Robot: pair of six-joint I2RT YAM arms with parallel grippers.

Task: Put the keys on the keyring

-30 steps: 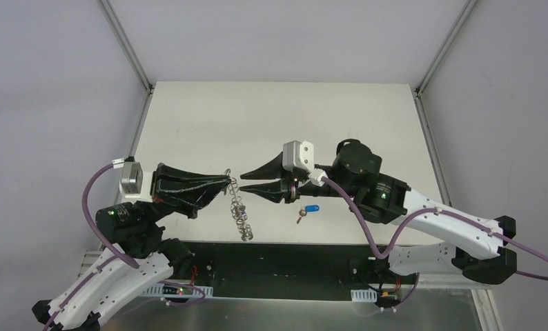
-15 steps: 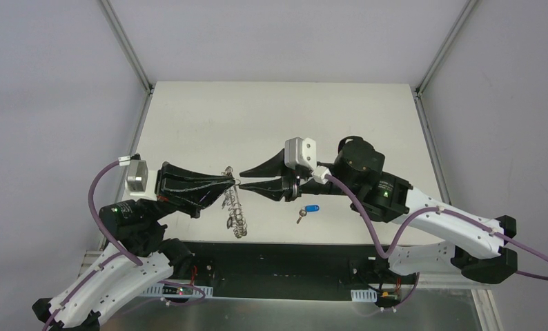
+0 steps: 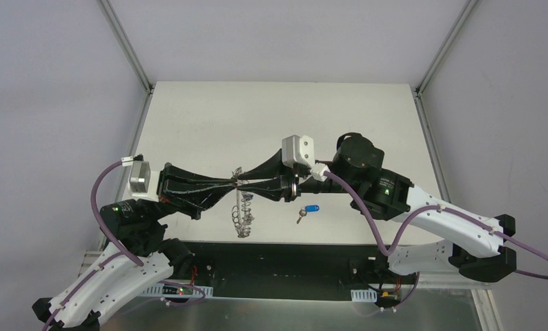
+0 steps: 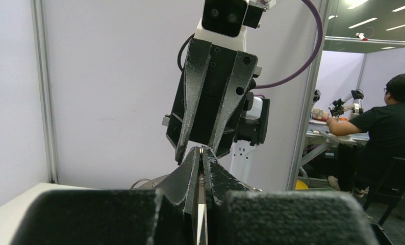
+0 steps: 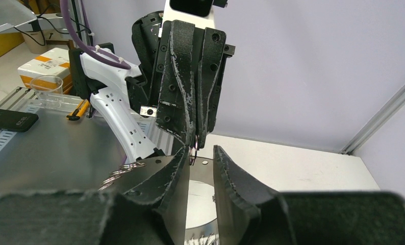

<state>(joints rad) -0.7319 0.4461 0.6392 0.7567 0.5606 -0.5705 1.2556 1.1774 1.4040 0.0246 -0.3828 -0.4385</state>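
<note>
The silvery keyring (image 3: 242, 211) dangles like a chain from my left gripper (image 3: 235, 184), which is shut on one of its thin wire loops (image 4: 201, 150). My right gripper (image 3: 246, 183) points straight at it, tip to tip. Its jaws are open by a narrow gap, and in the right wrist view that held loop (image 5: 193, 148) sits by the tip of its left finger (image 5: 177, 163). More of the keyring's loops (image 5: 120, 171) show low on the left. A blue-capped key (image 3: 312, 208) lies on the table below the right gripper, held by nothing.
The white table (image 3: 278, 117) stretches away behind the grippers, with metal frame posts (image 3: 130, 48) at its far corners. A dark strip (image 3: 285, 265) and the arm bases run along the near edge.
Both grippers barely moved: the left went slightly right carrying the keyring, the right stayed almost in place, and their tips meet. The right jaws narrowed a little. The blue key stayed put.
</note>
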